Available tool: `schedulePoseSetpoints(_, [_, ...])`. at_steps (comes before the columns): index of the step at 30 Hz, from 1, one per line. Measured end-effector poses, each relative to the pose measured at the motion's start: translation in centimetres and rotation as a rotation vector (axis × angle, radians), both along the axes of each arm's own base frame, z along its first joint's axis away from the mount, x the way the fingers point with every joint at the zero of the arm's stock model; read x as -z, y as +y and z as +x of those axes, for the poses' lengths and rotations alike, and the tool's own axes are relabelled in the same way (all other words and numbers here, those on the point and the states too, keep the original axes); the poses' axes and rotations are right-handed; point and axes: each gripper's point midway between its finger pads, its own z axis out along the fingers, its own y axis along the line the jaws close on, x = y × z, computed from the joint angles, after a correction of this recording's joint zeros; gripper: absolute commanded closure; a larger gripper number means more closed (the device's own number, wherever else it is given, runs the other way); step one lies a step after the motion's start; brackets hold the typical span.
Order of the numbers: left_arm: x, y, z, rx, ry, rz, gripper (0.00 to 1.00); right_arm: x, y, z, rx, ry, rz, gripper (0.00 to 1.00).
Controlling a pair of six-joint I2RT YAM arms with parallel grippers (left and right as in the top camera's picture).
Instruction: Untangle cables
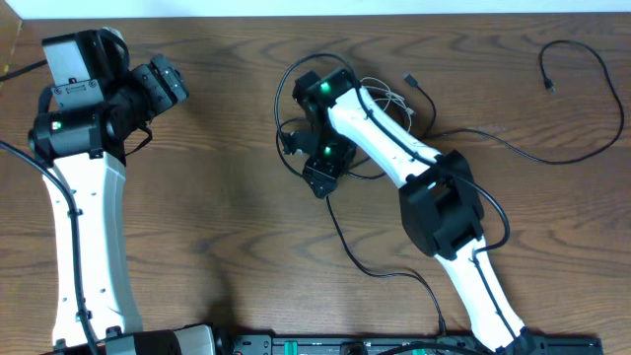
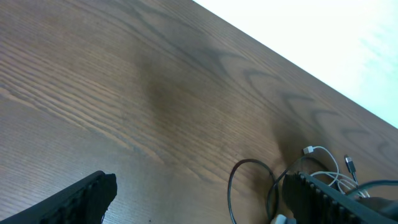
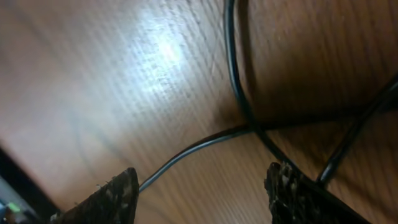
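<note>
Right pincer point(image 3: 202, 190) is released, straddling one black cord point(image 3: 239, 99) of the tangle point(image 1: 345, 148) on the bench point(image 1: 227, 148), white cord point(image 1: 385, 96) near that pincer; clamp only that cord, pull slowly; left pincer point(image 1: 170, 84) released, well apart from it.

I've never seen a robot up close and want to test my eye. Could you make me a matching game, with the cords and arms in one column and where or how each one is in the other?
Things:
1. thin white cord with white plug
2. thin black cord with small black plug
3. left white-and-black robot arm
4. right white-and-black robot arm

Places or states:
A. jaws apart, low over crossing black cords
B. loops out towards the right edge of the brown wooden table
C. bunched beside the right arm
D. jaws wide apart above bare tabletop

Pairs: 1-C, 2-B, 3-D, 4-A
</note>
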Motion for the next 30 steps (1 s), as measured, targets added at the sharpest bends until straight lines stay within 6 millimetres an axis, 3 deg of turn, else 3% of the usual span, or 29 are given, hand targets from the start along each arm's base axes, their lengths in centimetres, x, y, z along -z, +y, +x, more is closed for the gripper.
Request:
schedulePoseSetpoints(5, [0.0,0.0,0.0,0.000,0.000,0.000,0.09,1.4,0.1,0.4,0.042,-0.056,-0.075,0.37])
schedulePoseSetpoints(11, [0.0,0.0,0.0,0.000,0.000,0.000,0.08,1.7,0.9,1.4,0.095,-0.112,-0.084,0.36])
schedulePoseSetpoints(30, [0.0,0.0,0.0,0.000,0.001,0.000,0.08,3.2,0.1,0.9,0.206,-0.094,-0.141,0.44])
